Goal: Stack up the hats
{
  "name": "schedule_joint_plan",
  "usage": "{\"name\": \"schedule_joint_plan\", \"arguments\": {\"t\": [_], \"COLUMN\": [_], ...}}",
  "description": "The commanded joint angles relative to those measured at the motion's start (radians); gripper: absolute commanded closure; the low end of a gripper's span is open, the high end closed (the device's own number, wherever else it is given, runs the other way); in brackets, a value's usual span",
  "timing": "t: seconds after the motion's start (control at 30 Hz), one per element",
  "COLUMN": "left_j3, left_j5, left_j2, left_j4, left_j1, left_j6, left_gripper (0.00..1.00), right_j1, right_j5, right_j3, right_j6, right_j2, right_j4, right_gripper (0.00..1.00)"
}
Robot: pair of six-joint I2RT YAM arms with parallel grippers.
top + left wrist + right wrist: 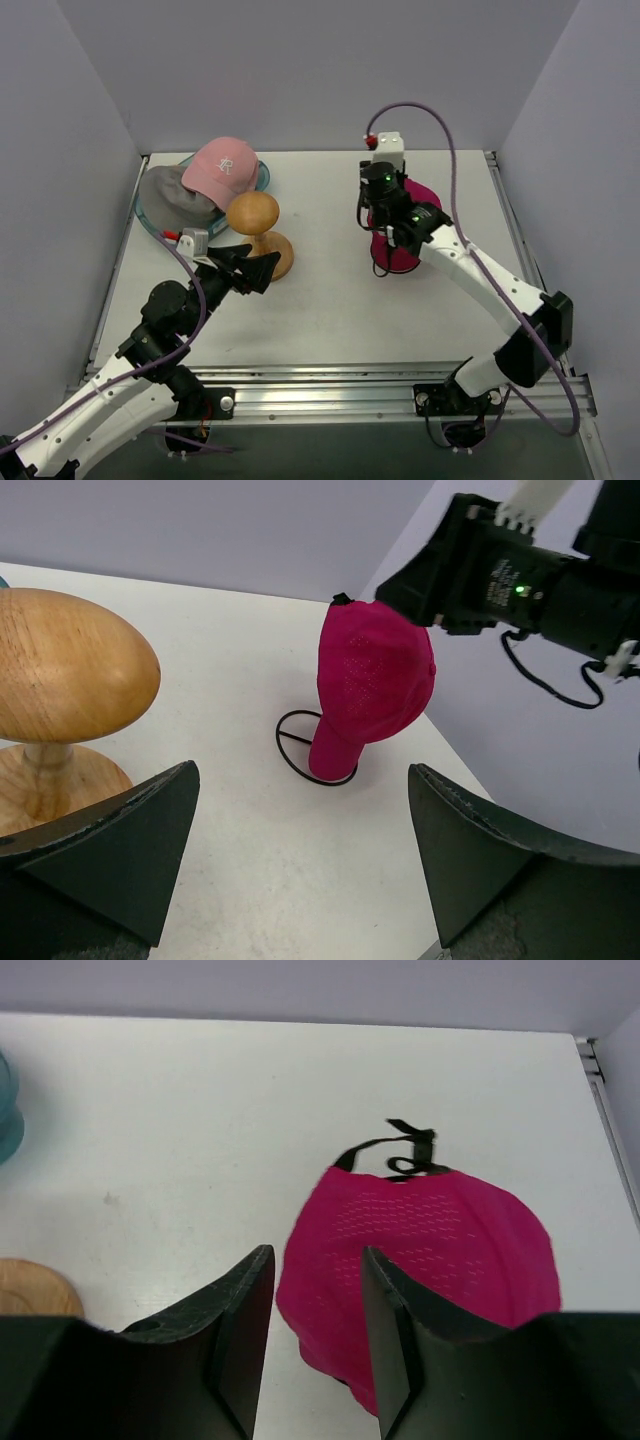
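- Left tool (252, 265): jaws spread wide and empty, just beside the wooden stand (252, 213). The stand is bare, so stacking looks barely begun.
- Magenta cap (375, 680), right of centre on the surface (330, 310): sits on a black wire stand, strap end up.
- Right tool (318, 1260): at the cap's top, jaws narrowly apart. I cannot tell whether it grips.
- Far left: pink cap (225, 165) overlaps grey cap (175, 192) in the tub (262, 180).

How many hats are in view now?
3. The light pink cap and grey cap on the teal tub, far left; magenta cap on the right, near the right gripper. More may be hidden underneath.
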Motion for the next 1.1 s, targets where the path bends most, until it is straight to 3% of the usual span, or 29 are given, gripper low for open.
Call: {"name": "schedule_joint_plan", "arguments": {"t": [0.0, 0.27, 0.67, 0.83, 1.07], "left_j3": [0.005, 0.006, 0.009, 0.003, 0.008], "left_j5": [-0.014, -0.021, -0.014, -0.017, -0.007], "left_j2": [-0.005, 0.005, 0.009, 0.005, 0.019], "left_j4": [0.009, 0.011, 0.009, 0.015, 0.018], "left_j1": [-0.006, -0.006, -0.007, -0.007, -0.007], "left_j6": [0.012, 0.016, 0.015, 0.015, 0.013], "left_gripper": [0.06, 0.06, 0.06, 0.06, 0.06], "right_j1": [-0.065, -0.121, -0.15, -0.245, -0.438], "right_j5": [-0.039, 0.021, -0.033, -0.187, -0.431], "right_j3": [-0.094, -0.413, -0.604, -0.662, -0.731], "right_j6": [0.162, 0.382, 0.381, 0.244, 0.215], "right_j2": [-0.125, -0.415, -0.576, -0.581, -0.607], "right_j4": [-0.002, 0.044, 0.088, 0.208, 0.288], "right_gripper": [0.64, 0.62, 0.58, 0.59, 0.6]}}
